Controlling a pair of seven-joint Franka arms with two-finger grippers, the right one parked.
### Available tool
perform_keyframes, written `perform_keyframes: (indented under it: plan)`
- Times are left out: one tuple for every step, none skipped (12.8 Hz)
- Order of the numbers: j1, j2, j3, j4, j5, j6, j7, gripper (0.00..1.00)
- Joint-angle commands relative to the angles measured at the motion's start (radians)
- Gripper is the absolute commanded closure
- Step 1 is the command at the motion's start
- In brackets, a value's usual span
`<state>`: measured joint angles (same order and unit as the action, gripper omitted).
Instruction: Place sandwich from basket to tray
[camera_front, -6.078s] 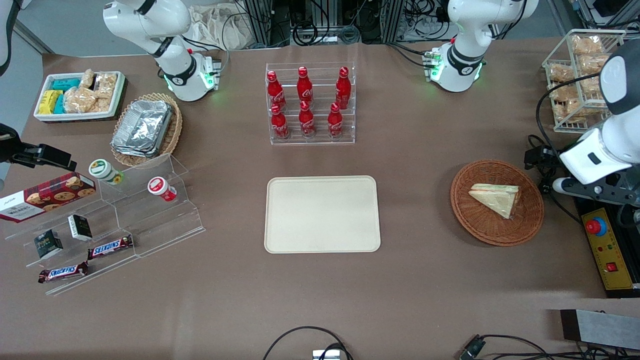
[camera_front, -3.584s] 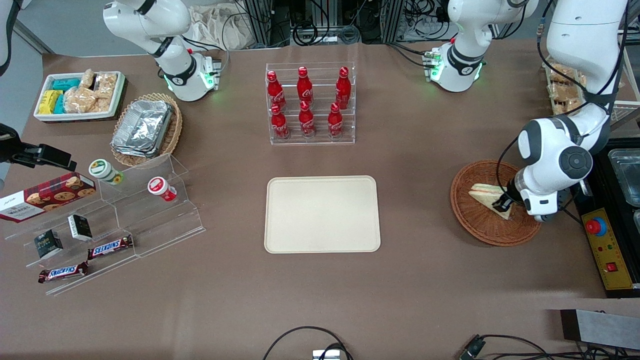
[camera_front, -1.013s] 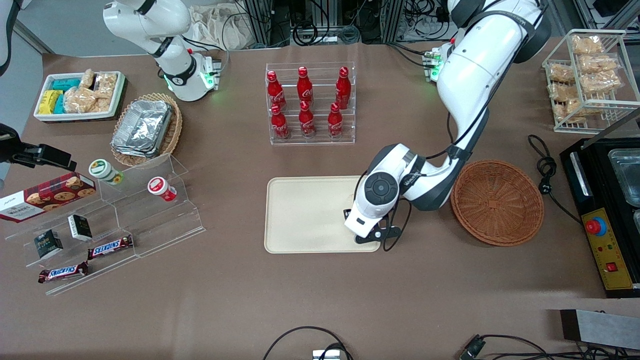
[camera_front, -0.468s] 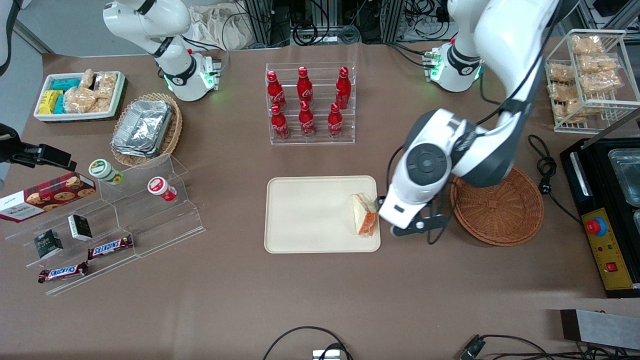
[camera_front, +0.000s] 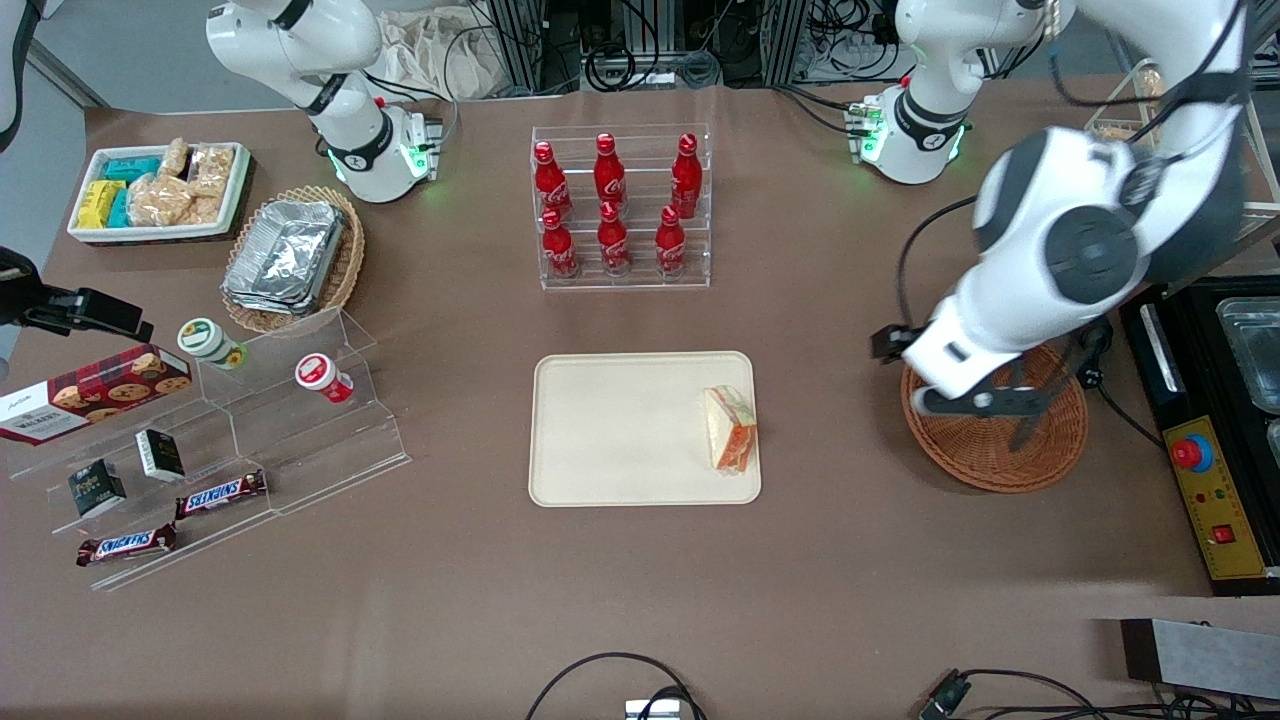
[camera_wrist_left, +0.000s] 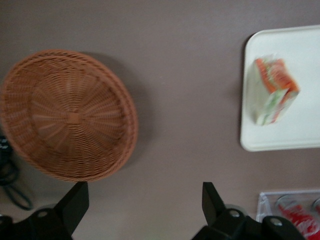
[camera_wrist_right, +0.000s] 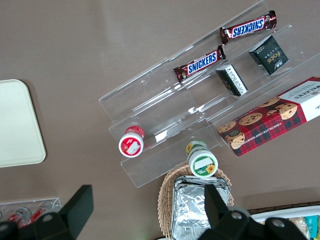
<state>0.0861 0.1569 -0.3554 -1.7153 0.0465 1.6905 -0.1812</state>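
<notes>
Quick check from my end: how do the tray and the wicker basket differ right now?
The tray is flat, rectangular and cream; the basket is round, woven and reddish-brown. The tray holds the sandwich near its edge closest to the basket; the basket holds nothing. The open tool hangs above the basket's rim, not above the tray. Both are shallow and sit flat on the brown table.

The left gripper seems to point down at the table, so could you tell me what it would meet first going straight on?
Probably bare table. The left gripper, open and empty, hangs between the basket and the tray holding the sandwich; depth is unclear, and the basket's rim lies close.
</notes>
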Motion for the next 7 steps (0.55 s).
perform_keyframes:
  plan:
    - [0.081,-0.068,-0.005,-0.04,-0.011,-0.044,0.149,0.0]
    - [0.104,-0.066,-0.005,-0.023,-0.008,-0.063,0.185,0.0]
    - [0.127,-0.062,-0.005,-0.011,-0.002,-0.072,0.231,0.0]
    - [0.136,-0.053,-0.004,0.009,0.001,-0.072,0.25,0.0]
    - [0.142,-0.027,0.001,0.057,0.009,-0.092,0.284,0.0]
    - [0.144,0.01,0.003,0.121,0.035,-0.142,0.317,0.0]
    - [0.141,0.054,0.001,0.176,0.05,-0.17,0.309,0.0]
